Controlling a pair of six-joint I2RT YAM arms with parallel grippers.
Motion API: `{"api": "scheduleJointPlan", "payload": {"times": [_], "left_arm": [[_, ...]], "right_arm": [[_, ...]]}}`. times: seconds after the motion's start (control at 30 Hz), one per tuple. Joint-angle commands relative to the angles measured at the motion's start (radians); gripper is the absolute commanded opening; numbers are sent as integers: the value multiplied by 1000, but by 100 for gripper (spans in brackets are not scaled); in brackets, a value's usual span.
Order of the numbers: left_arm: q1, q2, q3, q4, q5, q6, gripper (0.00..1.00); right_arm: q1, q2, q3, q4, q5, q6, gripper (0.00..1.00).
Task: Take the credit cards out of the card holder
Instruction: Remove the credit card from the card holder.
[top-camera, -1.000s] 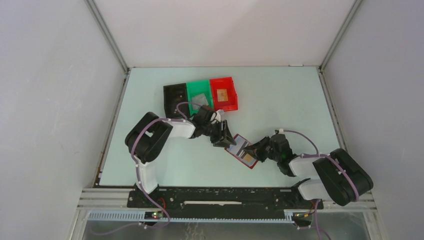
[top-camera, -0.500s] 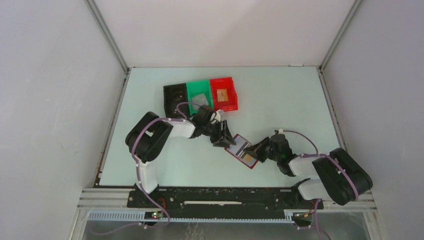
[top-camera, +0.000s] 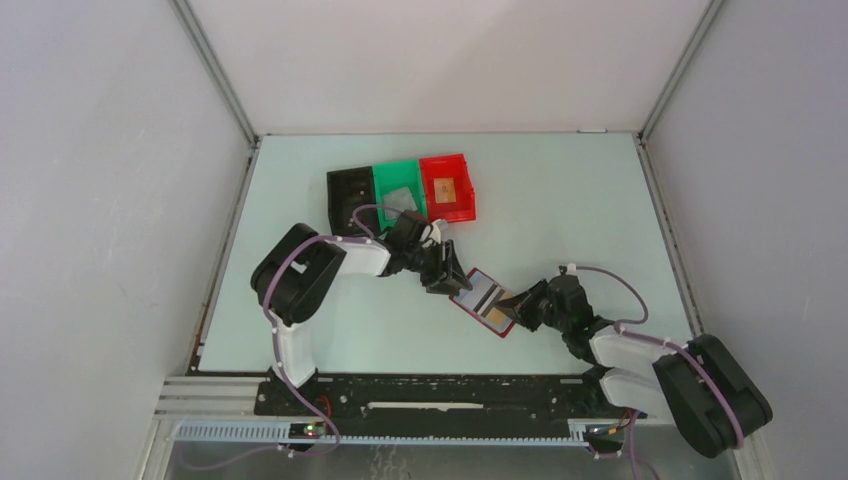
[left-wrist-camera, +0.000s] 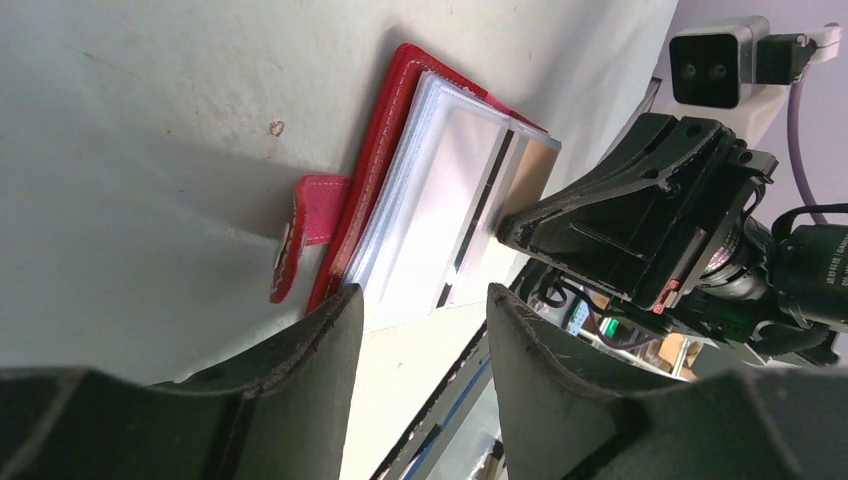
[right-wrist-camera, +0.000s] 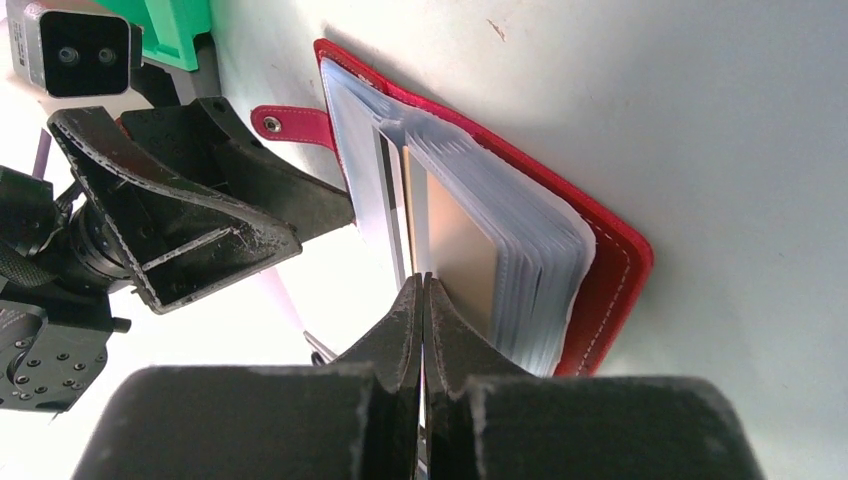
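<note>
The right gripper (right-wrist-camera: 422, 292) is shut on nothing at the tan card's (right-wrist-camera: 458, 245) edge, I think. The left gripper (left-wrist-camera: 422, 300), half open, steadies the open red card holder (right-wrist-camera: 612, 250) on the table (top-camera: 570, 200) so it cannot slide.

An opened red card holder (top-camera: 483, 300) is laid mid-worktop (top-camera: 560, 190); three joined bins (top-camera: 400, 195) are set toward the far edge.

Left arm (top-camera: 350, 258) folded, forearm running toward 3 o'clock, wrist angled to 4 o'clock. Left gripper (top-camera: 452, 280) jaws partly apart. Right arm (top-camera: 625, 345) stretched low toward 10 o'clock. Right gripper (top-camera: 511, 304) fingers pressed fully together.
</note>
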Motion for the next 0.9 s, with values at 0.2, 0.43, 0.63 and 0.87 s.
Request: {"api": "scheduleJointPlan", "payload": {"times": [0.2,0.43,0.63,0.87], "left_arm": [[10,-20,19,-47,-62,41,56],[1,-17,31,-47,-31,49,56],[-18,15,42,-47,-13,44,56],[-47,34,52,-47,8,45,56]], "right_arm": [[9,-29,14,-57,29,-36,11],[9,8,53,-56,36,-37,31],[8,8,66,-106,67,-33,35],[8,52,49,-101,89,-16,35]]}}
